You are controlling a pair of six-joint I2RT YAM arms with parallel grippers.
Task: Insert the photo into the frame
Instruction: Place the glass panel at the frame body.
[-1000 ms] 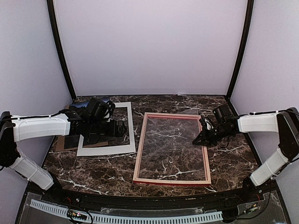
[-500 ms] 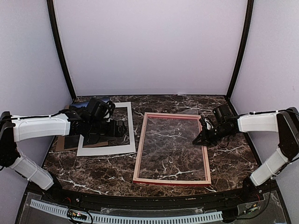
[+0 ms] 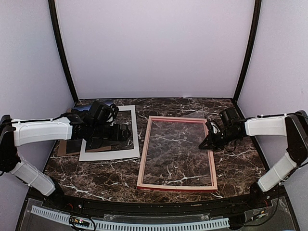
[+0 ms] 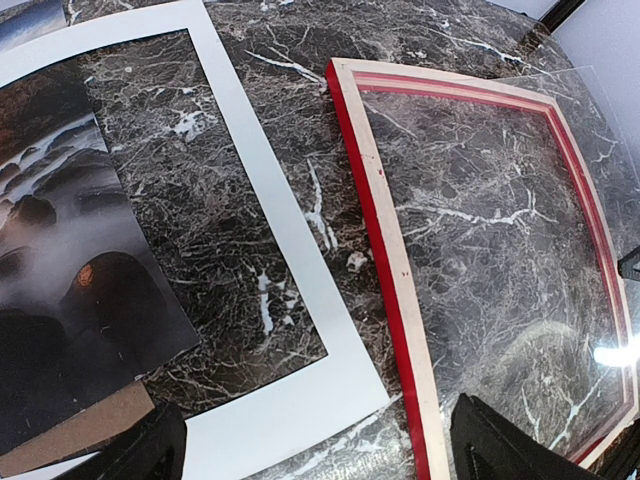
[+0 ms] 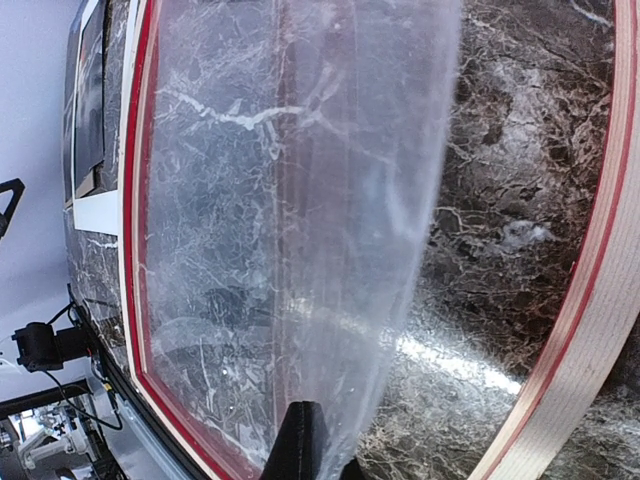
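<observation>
My right gripper [image 3: 206,141] is pinched on the clear sheet [image 5: 300,200]; I should seat it flat inside the frame [image 3: 144,159] at the tabletop's centre. My left gripper [image 4: 315,410] hovers, fingers apart, over the white mat's right side.

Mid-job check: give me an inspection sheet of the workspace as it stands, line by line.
Surface: dark marble table, no spills seen.
Job's things: frame lies flat at centre, pale back up; photo lies at the left, showing through the white mat's opening, not in the frame.
Clutter: white mat; brown backing board beside it; clear sheet over the frame.
Claws: left claw open above the mat, holding nothing; right claw shut on the clear sheet's edge.
Cables: black lead along the left forearm, off the table.
Surroundings: plain pale walls, black corner posts.
</observation>
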